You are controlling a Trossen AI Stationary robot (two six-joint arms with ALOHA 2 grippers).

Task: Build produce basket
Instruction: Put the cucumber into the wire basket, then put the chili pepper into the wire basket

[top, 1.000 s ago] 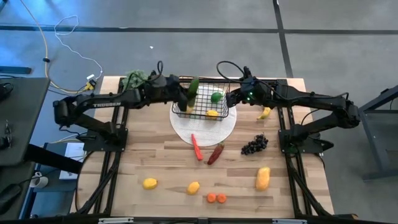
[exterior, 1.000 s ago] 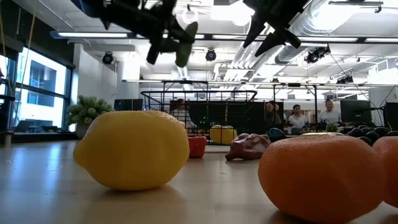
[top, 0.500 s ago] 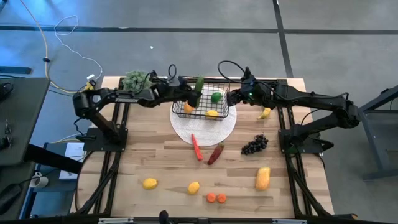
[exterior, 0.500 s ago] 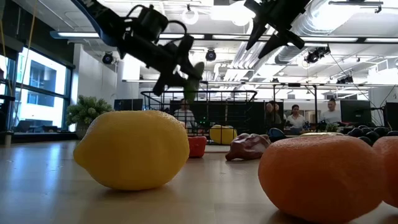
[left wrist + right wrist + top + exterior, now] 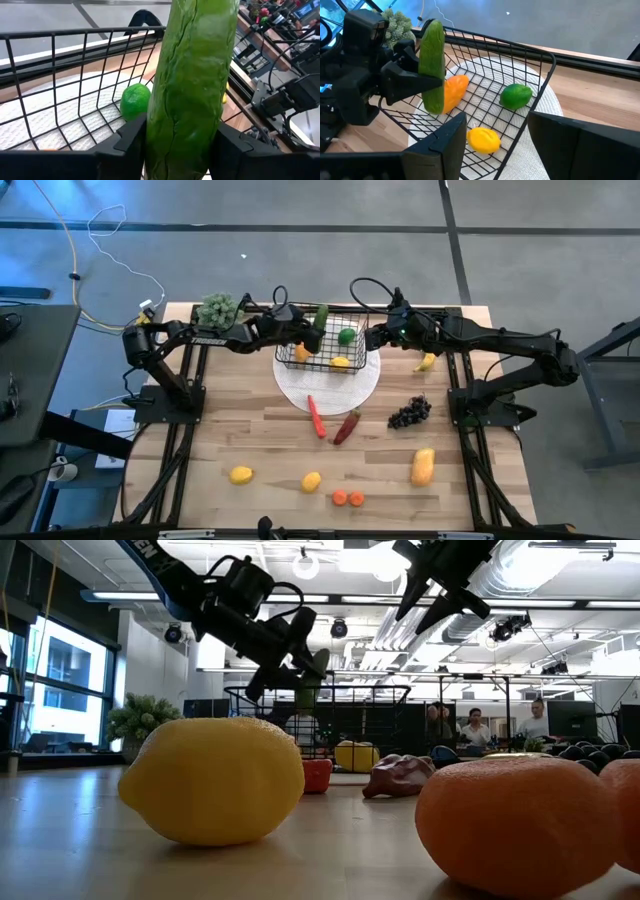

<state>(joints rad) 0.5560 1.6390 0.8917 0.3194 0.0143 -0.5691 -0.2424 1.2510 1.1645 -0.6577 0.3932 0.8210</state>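
Note:
The black wire basket [image 5: 326, 352] stands on a round white plate [image 5: 330, 388] and holds a lime [image 5: 516, 96], a lemon [image 5: 483, 140] and an orange piece [image 5: 453, 92]. My left gripper [image 5: 306, 331] is shut on a green cucumber [image 5: 320, 317] above the basket's left part. In the low view the cucumber [image 5: 308, 690] hangs with its lower end below the basket's rim. My right gripper [image 5: 505, 145] is open and hovers by the basket's right side [image 5: 372, 335], touching nothing. My left gripper pinches the cucumber between its two fingers [image 5: 131, 136], which lie across it at its middle part [image 5: 190, 115]. The fingers come about level from the table's left. The cucumber stands nearly upright, lifted clear of the table, its lower end [image 5: 434, 106] over the orange piece.
On the table near the plate lie a red chilli [image 5: 316, 416], a dark red piece [image 5: 347, 427], grapes [image 5: 408, 412], a mango [image 5: 423, 466], two lemons [image 5: 241, 475] [image 5: 311, 481], two mandarins [image 5: 347, 498] and a banana [image 5: 426, 361]. A green bunch [image 5: 217, 308] sits at the far left.
My left gripper has moved a little toward the table's right and far edge and come down, carrying the cucumber from well above the basket to partly below its rim. The cucumber has stayed nearly upright in the hold.

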